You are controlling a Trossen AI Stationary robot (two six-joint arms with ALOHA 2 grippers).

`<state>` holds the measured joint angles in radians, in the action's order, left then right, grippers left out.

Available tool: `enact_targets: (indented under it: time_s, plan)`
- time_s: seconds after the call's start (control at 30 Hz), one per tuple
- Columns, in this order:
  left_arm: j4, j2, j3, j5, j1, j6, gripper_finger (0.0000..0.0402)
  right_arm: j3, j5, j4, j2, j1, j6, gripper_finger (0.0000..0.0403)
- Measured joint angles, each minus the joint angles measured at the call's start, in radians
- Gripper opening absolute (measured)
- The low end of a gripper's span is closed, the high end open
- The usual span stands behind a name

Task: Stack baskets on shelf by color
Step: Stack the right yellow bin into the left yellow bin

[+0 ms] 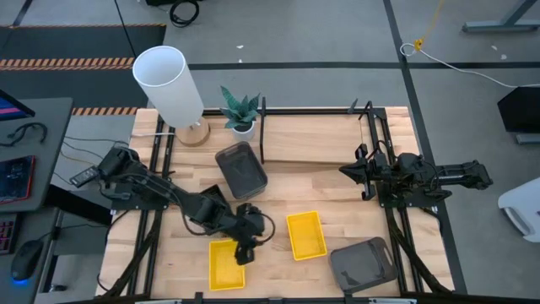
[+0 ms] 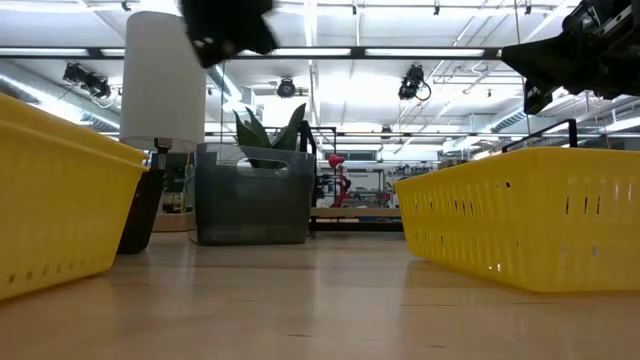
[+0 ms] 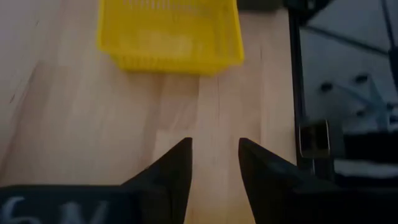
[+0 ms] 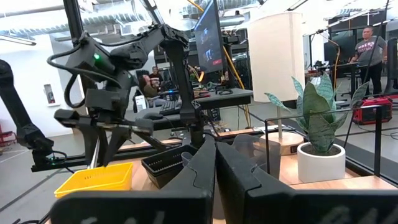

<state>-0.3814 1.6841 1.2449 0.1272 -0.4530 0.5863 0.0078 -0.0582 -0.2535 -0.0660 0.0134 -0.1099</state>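
Observation:
Two yellow baskets rest flat on the table: one near the front edge (image 1: 225,265) (image 3: 171,34) (image 2: 60,190), one right of it (image 1: 305,235) (image 2: 530,215). One smoky grey basket (image 1: 241,169) (image 2: 250,195) lies before the shelf (image 1: 312,139). A second grey basket (image 1: 363,263) is at the near right. One black basket shows, partly under my left arm. My left gripper (image 1: 245,251) (image 3: 214,146) is open, above bare wood beside the near yellow basket. My right gripper (image 1: 346,171) (image 4: 216,152) is shut, in the air off the shelf's front right.
A white cylinder lamp (image 1: 171,84) (image 2: 160,75) and a potted plant (image 1: 241,111) stand at the far left, beside the shelf. Black frame rods (image 1: 384,194) run along both table sides. Bare wood (image 1: 329,190) lies between the shelf and the yellow baskets.

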Motion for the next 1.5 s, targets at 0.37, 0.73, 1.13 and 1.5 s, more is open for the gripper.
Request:
enact_targets:
  time_s: [0.37, 0.73, 1.13, 1.5]
  plan:
    - [-0.049, 0.256, 0.309, -0.081, 0.131, -0.062, 0.0123, 0.000, 0.000, -0.006, 0.000, 0.000, 0.000, 0.0019]
    - [-0.143, 0.427, 0.549, -0.076, 0.242, -0.199, 0.0190, 0.000, 0.000, -0.006, 0.000, 0.000, 0.000, 0.0019]
    - [-0.061, 0.543, 0.549, -0.060, 0.282, -0.310, 0.0247, 0.001, 0.000, -0.006, -0.005, 0.000, 0.000, 0.0019]
    - [-0.127, 0.611, 0.548, -0.094, 0.269, -0.305, 0.0185, 0.001, 0.000, -0.007, -0.014, 0.000, 0.000, 0.0019]
